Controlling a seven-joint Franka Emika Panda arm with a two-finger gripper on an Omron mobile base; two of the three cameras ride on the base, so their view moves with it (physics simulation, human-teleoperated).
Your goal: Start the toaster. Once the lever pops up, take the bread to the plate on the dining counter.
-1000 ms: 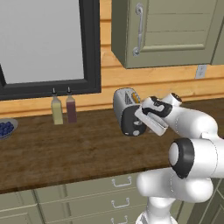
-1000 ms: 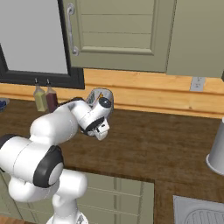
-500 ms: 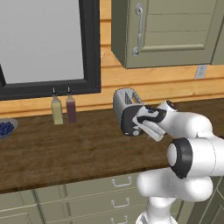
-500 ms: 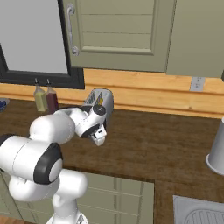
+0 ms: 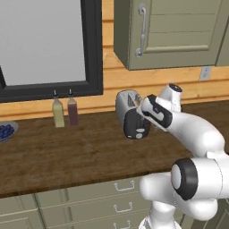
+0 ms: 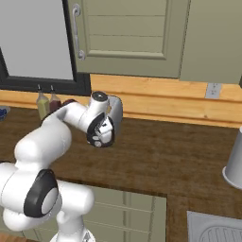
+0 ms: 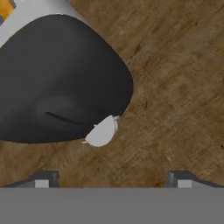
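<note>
The silver-grey toaster [image 5: 127,103] [image 6: 115,109] stands on the brown worktop near the back wall. Its black end face [image 7: 57,83] faces me. The small pale lever [image 7: 101,132] sticks out at that face's lower edge, just ahead of my fingertips and a little left of centre. My gripper [image 7: 111,179] [image 5: 145,115] [image 6: 100,138] hovers in front of the end face, open, with its tips wide apart and nothing between them. I can make out the bread in the toaster's slot. The plate and the dining counter are out of view.
Two bottles [image 5: 57,114] [image 5: 72,111] stand by the dark-framed window to the left, and a bowl of blue berries [image 5: 4,132] lies further left. An olive wall cabinet [image 5: 170,31] hangs above. A grey canister [image 6: 234,163] and a sink [image 6: 217,231] are at the right.
The hand has edged closer to the toaster's end face and risen slightly. The jaws stand wider apart than half a second ago.
</note>
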